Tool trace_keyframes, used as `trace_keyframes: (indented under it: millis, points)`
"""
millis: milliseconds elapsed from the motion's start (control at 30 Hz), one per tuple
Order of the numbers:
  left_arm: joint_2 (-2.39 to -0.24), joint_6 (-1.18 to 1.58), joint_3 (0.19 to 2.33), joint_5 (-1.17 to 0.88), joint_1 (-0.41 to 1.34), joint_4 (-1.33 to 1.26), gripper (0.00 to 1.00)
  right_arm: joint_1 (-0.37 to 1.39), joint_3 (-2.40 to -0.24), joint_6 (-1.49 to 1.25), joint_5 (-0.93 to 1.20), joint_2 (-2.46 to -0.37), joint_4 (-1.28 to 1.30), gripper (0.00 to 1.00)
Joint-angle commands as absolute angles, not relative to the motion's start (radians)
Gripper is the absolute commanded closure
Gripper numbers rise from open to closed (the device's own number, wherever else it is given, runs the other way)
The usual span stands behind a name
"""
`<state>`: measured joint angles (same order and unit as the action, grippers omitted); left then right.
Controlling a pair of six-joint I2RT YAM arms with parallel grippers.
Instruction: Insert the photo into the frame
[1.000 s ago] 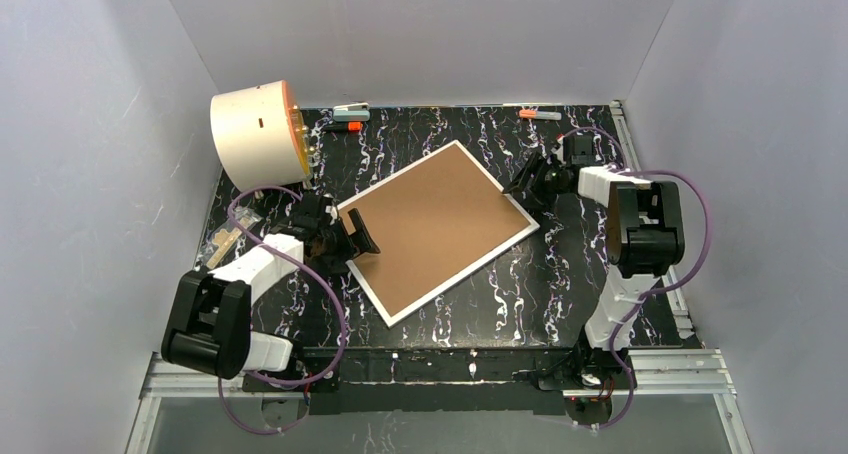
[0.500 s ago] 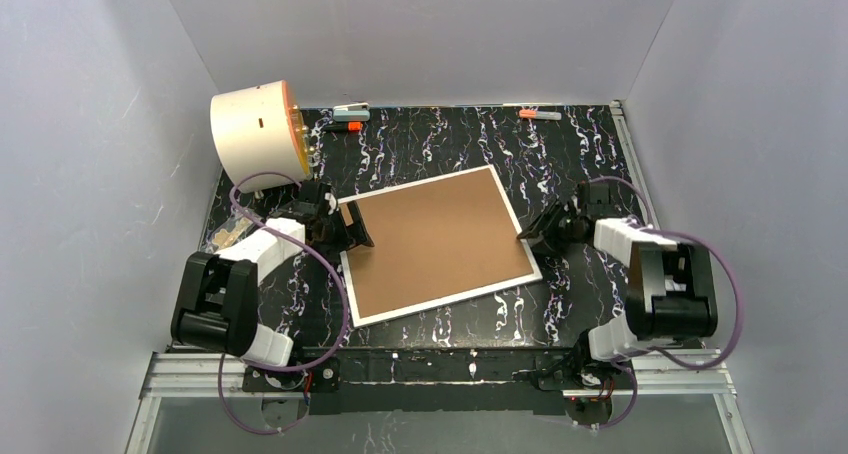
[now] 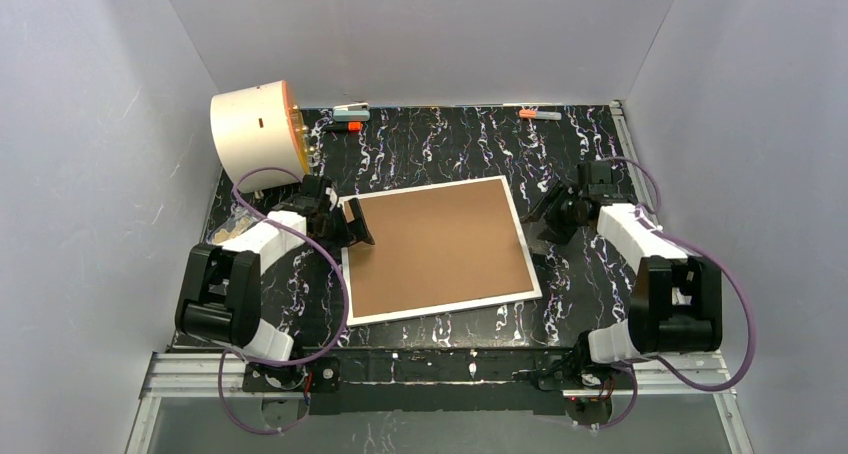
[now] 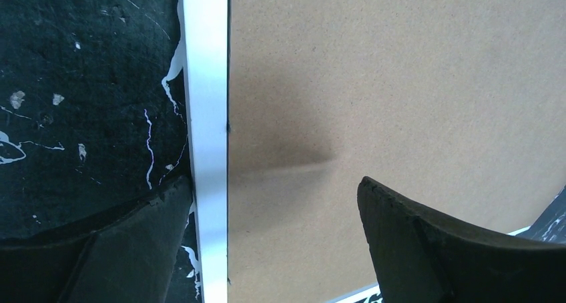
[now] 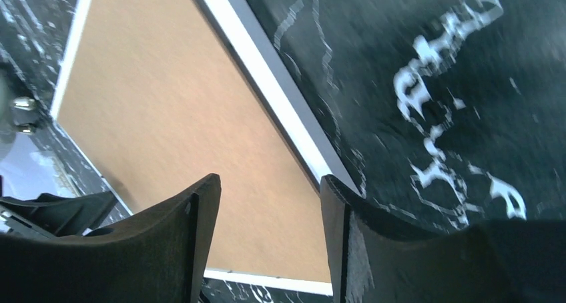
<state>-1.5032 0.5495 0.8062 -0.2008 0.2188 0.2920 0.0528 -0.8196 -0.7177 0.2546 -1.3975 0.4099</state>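
The frame point(image 3: 435, 244) lies flat mid-table with its brown board back facing up, white rim all round. No photo shows in any view. My left gripper point(image 3: 352, 226) is open at the frame's far-left corner. In the left wrist view the left gripper point(image 4: 273, 189) straddles the white rim point(image 4: 207, 116), one finger over the table and one over the board. My right gripper point(image 3: 545, 214) is open beside the frame's right edge. In the right wrist view the right gripper point(image 5: 269, 183) hangs over the frame point(image 5: 167, 116) near its corner, with nothing between the fingers.
A cream cylinder with an orange face point(image 3: 255, 134) stands at the back left. Two markers point(image 3: 350, 114) point(image 3: 540, 114) lie along the back edge. A small clear bag of parts point(image 3: 228, 236) sits at the left edge. Grey walls close in three sides.
The frame has swung round from a diagonal lie to nearly square with the table. The right arm came nearer along the right edge; the left gripper moved back with the frame's corner.
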Motion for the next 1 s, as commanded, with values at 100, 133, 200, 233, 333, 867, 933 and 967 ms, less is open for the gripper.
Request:
trace_keyframes:
  millis: [100,133,200,233,333,867,933,967]
  points:
    - [-1.536,0.514,0.838,-0.225,0.19,0.353,0.08,0.073,-0.92,-0.636,0.374,-1.512,0.294,0.42]
    - [-1.541,0.514,0.839,-0.23,0.189,0.353,0.09,0.076,-0.922,-0.633,0.384,-1.528,0.286,0.42]
    - [-1.552,0.514,0.843,-0.241,0.189,0.353,0.1,0.086,-0.928,-0.625,0.4,-1.558,0.277,0.43]
    - [-1.556,0.514,0.844,-0.247,0.188,0.353,0.11,0.092,-0.929,-0.623,0.403,-1.573,0.275,0.43]
    - [-1.566,0.515,0.846,-0.258,0.188,0.352,0.13,0.11,-0.938,-0.616,0.406,-1.617,0.268,0.45]
    - [-1.591,0.541,0.844,-0.313,0.188,0.323,0.18,0.138,-0.919,-0.614,0.632,-1.605,0.234,0.66]
    - [-1.591,0.543,0.845,-0.312,0.189,0.323,0.19,0.139,-0.904,-0.622,0.667,-1.584,0.208,0.69]
    - [-1.591,0.544,0.845,-0.312,0.189,0.322,0.19,0.139,-0.897,-0.625,0.68,-1.577,0.194,0.7]
